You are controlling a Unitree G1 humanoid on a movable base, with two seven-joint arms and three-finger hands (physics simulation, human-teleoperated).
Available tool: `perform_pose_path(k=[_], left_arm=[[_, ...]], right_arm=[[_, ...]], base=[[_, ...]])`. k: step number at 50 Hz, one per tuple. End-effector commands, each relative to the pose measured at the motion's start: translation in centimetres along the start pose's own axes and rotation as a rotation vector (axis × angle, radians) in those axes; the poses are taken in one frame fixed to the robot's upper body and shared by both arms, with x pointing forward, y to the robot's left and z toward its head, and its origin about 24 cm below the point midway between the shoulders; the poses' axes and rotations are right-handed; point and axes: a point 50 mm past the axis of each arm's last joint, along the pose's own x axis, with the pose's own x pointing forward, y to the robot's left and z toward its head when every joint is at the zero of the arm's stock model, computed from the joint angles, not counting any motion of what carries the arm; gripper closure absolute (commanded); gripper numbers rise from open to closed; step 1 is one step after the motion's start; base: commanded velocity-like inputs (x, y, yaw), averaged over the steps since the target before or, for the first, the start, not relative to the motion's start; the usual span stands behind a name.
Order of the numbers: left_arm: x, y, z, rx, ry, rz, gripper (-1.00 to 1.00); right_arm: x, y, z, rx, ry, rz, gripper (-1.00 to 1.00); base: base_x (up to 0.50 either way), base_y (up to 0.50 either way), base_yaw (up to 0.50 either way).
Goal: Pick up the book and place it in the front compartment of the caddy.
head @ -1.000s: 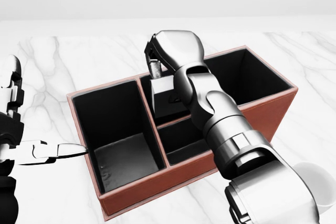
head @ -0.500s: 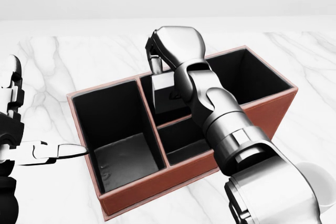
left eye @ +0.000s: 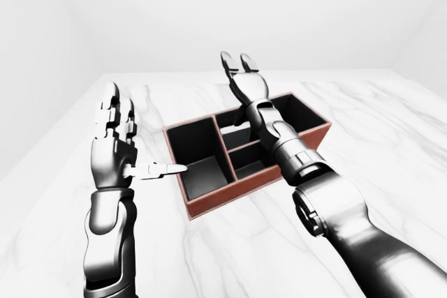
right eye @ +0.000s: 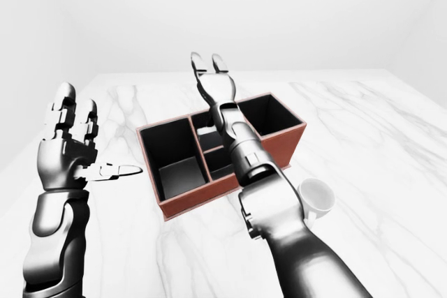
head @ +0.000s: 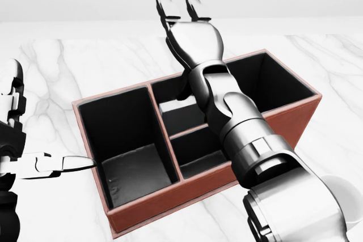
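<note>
The right hand (head: 190, 32) stands above the rust-red leather caddy (head: 272, 126) on the white marble desk (head: 68, 60), fingers (head: 163, 4) spread upward. The grey flat book (head: 178, 107) lies directly below, inside a middle compartment. The left hand (left eye: 115, 144) is open, farther off.

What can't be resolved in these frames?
- Book: in the caddy's upper middle compartment, partly behind the right forearm in the head view; how it rests cannot be told.
- Lower middle compartment floor: partly covered by that arm.
- White cup: cut by the head view's right edge.
- Left hand: cropped at the head view's left edge.
</note>
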Motion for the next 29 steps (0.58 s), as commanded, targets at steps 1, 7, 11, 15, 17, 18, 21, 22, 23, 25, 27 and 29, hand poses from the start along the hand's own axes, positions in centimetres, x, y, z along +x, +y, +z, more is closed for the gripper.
perform_pose_path(k=[1, 7, 11, 15, 17, 18, 21, 22, 23, 25, 27, 29], left_arm=[[0.0, 0.0, 0.1, 0.000, -0.006, -0.001, -1.00], [0.0, -0.1, 0.0, 0.000, -0.001, -0.002, -1.00], [0.0, -0.1, 0.0, 0.000, -0.002, -0.001, -1.00], [0.1, -0.1, -0.1, 0.000, 0.003, 0.000, -1.00], [0.1, 0.0, 0.0, 0.000, 0.000, 0.001, -1.00], [0.1, 0.1, 0.0, 0.000, -0.001, 0.002, -1.00], [0.1, 0.1, -0.1, 0.001, 0.003, 0.005, -1.00], [0.1, 0.1, -0.2, 0.001, 0.006, 0.005, -1.00], [0.0, 0.1, -0.2, 0.000, 0.008, 0.005, -1.00], [0.0, 0.1, -0.2, 0.000, 0.008, 0.004, -1.00], [-0.1, 0.0, -0.2, 0.001, 0.011, 0.002, -1.00], [-0.1, 0.0, -0.2, 0.002, 0.012, 0.001, -1.00]], right_arm=[[-0.1, 0.1, -0.1, -0.004, -0.001, 0.002, -1.00], [-0.2, 0.2, -0.2, -0.004, 0.001, 0.000, -1.00], [-0.2, 0.1, -0.3, -0.001, 0.005, 0.001, -1.00], [-0.2, 0.1, -0.6, 0.008, 0.011, 0.005, -1.00], [-0.2, -0.2, -0.7, 0.026, 0.019, 0.010, -1.00], [-0.2, -0.2, -0.9, 0.038, 0.025, 0.013, -1.00], [-0.1, -0.5, -1.0, 0.087, 0.032, 0.018, -1.00], [-0.1, -0.7, -0.9, 0.103, 0.028, 0.021, -1.00], [-0.1, -0.8, -0.9, 0.107, 0.023, 0.018, -1.00], [-0.2, -1.4, -0.7, 0.127, 0.006, 0.010, -1.00], [-0.3, -1.7, -0.6, 0.147, -0.007, 0.006, -1.00], [-0.5, -1.9, -0.5, 0.165, -0.021, 0.008, -1.00]], base=[[0.00, 0.00, 0.00], [0.00, 0.00, 0.00], [0.00, 0.00, 0.00], [0.00, 0.00, 0.00], [0.00, 0.00, 0.00], [0.00, 0.00, 0.00], [0.00, 0.00, 0.00], [0.00, 0.00, 0.00], [0.00, 0.00, 0.00], [0.00, 0.00, 0.00], [0.00, 0.00, 0.00], [0.00, 0.00, 0.00]])
